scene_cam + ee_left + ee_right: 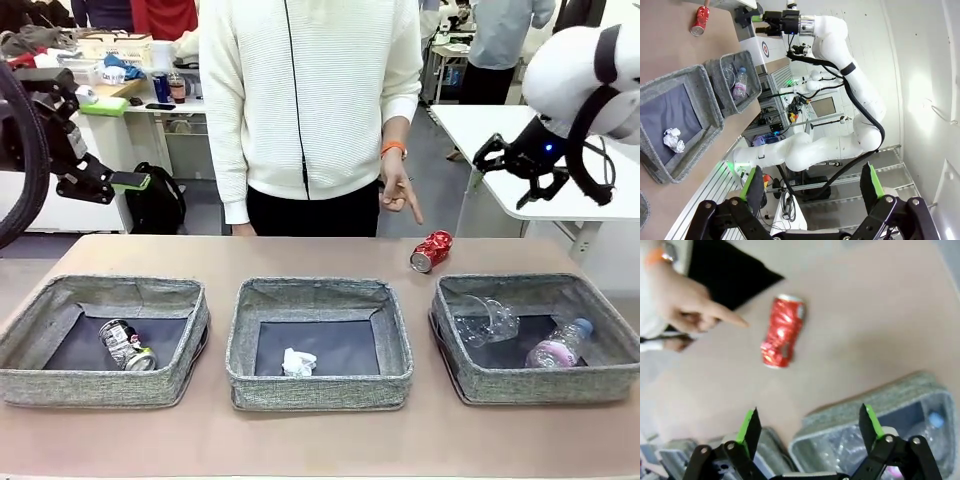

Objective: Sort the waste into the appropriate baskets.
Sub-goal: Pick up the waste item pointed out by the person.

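Crushed red aluminium can [431, 251] lies on its side on the bare brown tabletop [300, 255], beyond the right-hand grey woven-fabric basket [470, 385], long axis slanting away. Person's hand [398, 190] points at it. Right gripper [810, 426], nearer of the two, hovers to the can's right, jaws fully spread, empty; the can is ahead between its fingers. Left gripper [120, 182] raised well apart, likewise wide and empty.

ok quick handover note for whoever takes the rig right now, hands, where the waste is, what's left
Left hand: open, empty, raised at the table's left.
Right hand: open, empty, raised to the right of the red can.
Left basket: dark can.
Middle basket: paper ball.
Right basket: clear cup, pink-label bottle.
Left to do: red can lies on the table behind the right basket; the person's hand points at it.
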`<state>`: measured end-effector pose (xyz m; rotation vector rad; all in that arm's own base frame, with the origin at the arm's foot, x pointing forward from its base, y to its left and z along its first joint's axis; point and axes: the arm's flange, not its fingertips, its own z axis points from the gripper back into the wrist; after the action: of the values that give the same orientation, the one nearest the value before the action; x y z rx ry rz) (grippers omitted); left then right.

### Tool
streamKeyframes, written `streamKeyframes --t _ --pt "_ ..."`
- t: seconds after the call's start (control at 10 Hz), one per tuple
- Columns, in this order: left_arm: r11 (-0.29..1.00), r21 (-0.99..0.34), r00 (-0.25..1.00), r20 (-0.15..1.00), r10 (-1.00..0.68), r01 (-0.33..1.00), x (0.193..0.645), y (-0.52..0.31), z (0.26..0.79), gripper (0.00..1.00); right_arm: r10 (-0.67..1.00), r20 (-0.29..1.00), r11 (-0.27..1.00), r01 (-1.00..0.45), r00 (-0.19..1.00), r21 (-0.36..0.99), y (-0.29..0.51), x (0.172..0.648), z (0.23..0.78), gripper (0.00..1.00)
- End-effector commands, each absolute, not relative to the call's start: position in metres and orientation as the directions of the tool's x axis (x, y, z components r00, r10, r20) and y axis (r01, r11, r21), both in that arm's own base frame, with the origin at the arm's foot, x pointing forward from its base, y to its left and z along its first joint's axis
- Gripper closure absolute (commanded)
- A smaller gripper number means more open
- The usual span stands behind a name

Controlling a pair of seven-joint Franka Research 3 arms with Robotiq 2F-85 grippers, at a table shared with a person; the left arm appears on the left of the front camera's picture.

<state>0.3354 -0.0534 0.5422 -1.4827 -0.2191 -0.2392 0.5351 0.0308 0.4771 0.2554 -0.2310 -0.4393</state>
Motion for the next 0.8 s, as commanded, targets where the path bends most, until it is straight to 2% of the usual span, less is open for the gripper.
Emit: streamKeyframes --t 0.0,0.2,0.4,0.7 --pt "0.047 -0.956 0.958 0.288 -0.016 0.288 0.334 -0.055 0.544 0.00 -0.434 -0.021 0.876 0.427 0.901 0.225 0.045 0.566 0.476 0.00" --pt "0.047 -0.956 0.958 0.288 -0.016 0.288 0.334 -0.055 0.544 0.00 -0.455 -0.074 0.851 0.458 0.887 0.259 0.046 0.590 0.460 0.00" --pt "0.047 -0.956 0.958 0.288 -0.016 0.288 0.334 -0.055 0.544 0.00 -0.512 -0.091 0.827 0.519 0.854 0.215 0.053 0.615 0.437 0.00" --pt "0.047 -0.956 0.958 0.288 -0.016 0.288 0.334 -0.055 0.544 0.00 -0.528 -0.098 0.821 0.536 0.844 0.194 0.063 0.644 0.411 0.00"
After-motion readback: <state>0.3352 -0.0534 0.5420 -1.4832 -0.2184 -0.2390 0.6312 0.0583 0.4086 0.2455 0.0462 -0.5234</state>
